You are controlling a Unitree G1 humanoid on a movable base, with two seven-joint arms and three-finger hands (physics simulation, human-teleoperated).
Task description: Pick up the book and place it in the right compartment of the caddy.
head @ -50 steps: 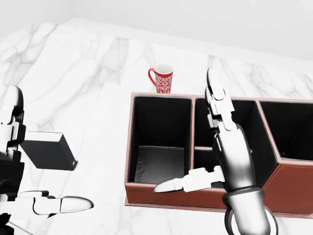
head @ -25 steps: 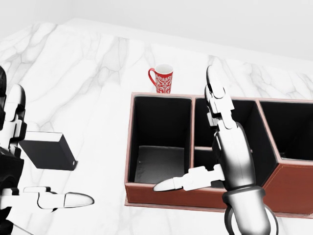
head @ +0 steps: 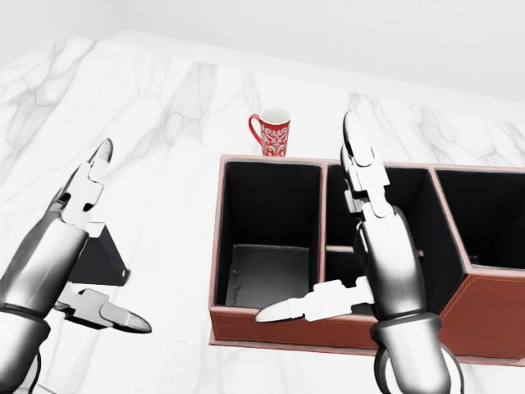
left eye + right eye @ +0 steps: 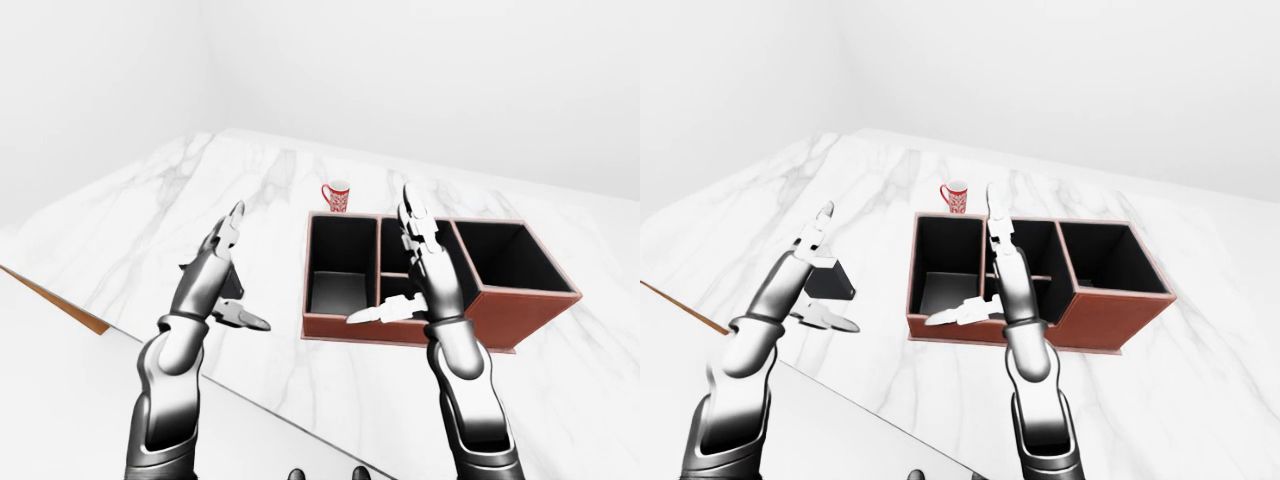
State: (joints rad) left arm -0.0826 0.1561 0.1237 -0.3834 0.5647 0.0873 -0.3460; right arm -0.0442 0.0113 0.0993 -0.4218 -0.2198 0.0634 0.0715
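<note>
Caddy (image 3: 336, 328) on marble desk (image 3: 164, 115): four dark compartments, all look empty. Red patterned mug (image 3: 272, 131) just beyond caddy's left compartment. Book (image 4: 830, 279) upright on desk, left of caddy. Left robot hand (image 3: 78, 246) over book, fingers spread, ungrasped. Right robot hand (image 3: 361, 246) released, above caddy's near wall.

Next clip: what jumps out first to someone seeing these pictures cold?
Two silver arms rise from the bottom of the head view, the right robot hand open over the red-brown caddy with its dark compartments. At left, the open left robot hand hangs over the dark book standing upright on the marble counter. A red patterned mug stands just above the caddy's left compartment.
</note>
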